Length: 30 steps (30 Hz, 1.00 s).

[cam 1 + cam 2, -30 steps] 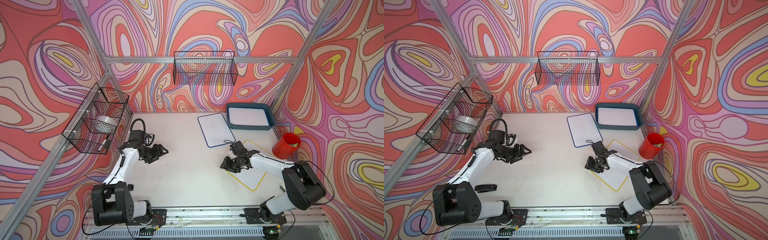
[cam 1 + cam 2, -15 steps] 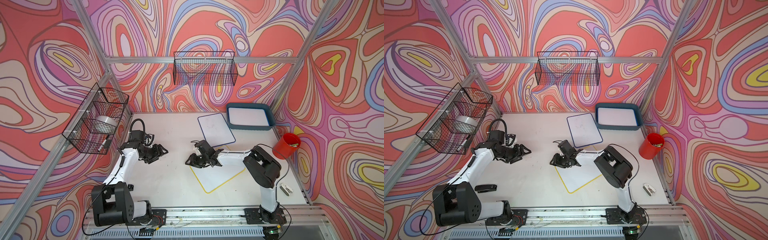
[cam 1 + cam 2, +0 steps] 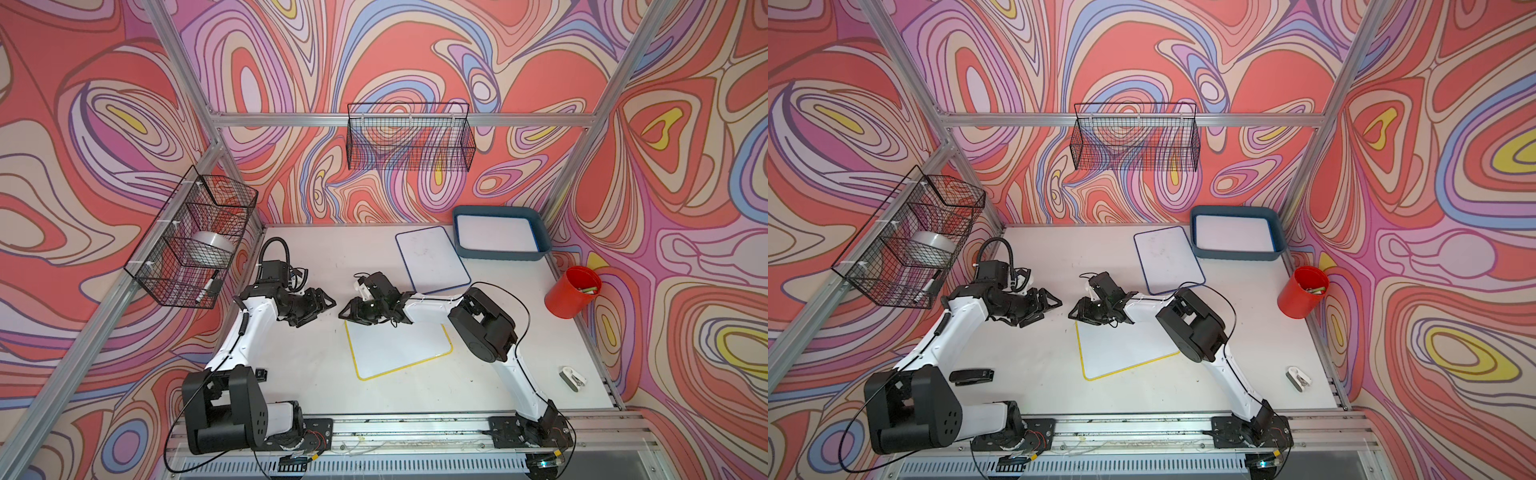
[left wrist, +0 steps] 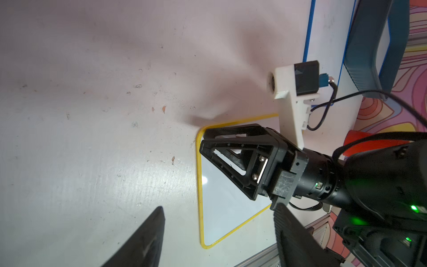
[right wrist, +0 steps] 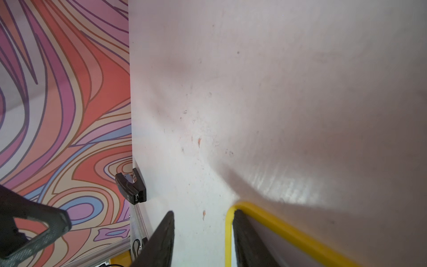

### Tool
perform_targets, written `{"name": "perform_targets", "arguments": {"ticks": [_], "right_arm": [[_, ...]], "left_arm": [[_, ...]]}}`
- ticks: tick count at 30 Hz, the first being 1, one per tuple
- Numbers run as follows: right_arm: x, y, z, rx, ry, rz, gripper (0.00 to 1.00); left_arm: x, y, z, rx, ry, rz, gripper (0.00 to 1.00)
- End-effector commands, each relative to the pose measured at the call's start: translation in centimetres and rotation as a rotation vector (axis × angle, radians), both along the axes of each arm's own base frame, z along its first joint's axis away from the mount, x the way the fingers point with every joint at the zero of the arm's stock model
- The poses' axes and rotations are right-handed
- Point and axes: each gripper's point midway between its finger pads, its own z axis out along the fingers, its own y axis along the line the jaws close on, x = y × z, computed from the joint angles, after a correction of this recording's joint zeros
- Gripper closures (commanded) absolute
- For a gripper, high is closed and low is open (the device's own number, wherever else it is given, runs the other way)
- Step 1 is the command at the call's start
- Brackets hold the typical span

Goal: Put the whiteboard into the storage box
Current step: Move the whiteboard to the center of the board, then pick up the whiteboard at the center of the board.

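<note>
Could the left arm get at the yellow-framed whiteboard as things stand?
Probably yes. The left gripper is open and faces the yellow-framed whiteboard with nothing lying between, but the right gripper sits over the corner nearest it; the adjoining edge looks free.

Walls [image 3: 104, 124]: three sides, covered in a swirl print of red, pink, lilac, blue and yellow. Aluminium frame [image 3: 291, 119]: runs up the corners and across the back wall. Black wire back basket [image 3: 409, 137] and side basket [image 3: 195, 237] hang from it. Tabletop [image 3: 316, 374]: white, scuffed, small orange flecks. Light even, soft sheen on the tabletop.
</note>
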Motion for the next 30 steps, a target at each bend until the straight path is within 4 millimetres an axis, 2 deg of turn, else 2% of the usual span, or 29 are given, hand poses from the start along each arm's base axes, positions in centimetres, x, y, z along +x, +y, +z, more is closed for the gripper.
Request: {"name": "perform_targets", "arguments": {"ticks": [1, 3, 9, 17, 23, 30], "right_arm": [[0.1, -3.3, -0.9, -0.152, -0.024, -0.028, 0.55], [0.6, -4.1, 0.5, -0.174, -0.073, -0.040, 0.55], [2.3, -7.3, 2.8, -0.199, -0.134, -0.107, 0.55], [4.2, -14.6, 4.5, -0.300, -0.211, -0.218, 0.55], [4.8, -20.7, 4.2, -0.372, -0.206, -0.305, 0.55], [4.0, -26.0, 3.4, -0.450, -0.192, -0.367, 0.55]], "left_arm": [[-0.2, 0.3, -0.1, 0.005, -0.004, 0.006, 0.29], [-0.2, 0.2, -0.1, 0.003, -0.002, 0.006, 0.29], [-0.3, 0.3, -0.5, 0.002, 0.014, 0.006, 0.29], [-0.3, 0.0, -1.1, -0.015, 0.033, 0.006, 0.29], [-0.3, 0.1, -1.6, -0.012, 0.054, 0.005, 0.30], [-0.3, 0.3, -1.9, -0.001, 0.065, 0.007, 0.30]]}}
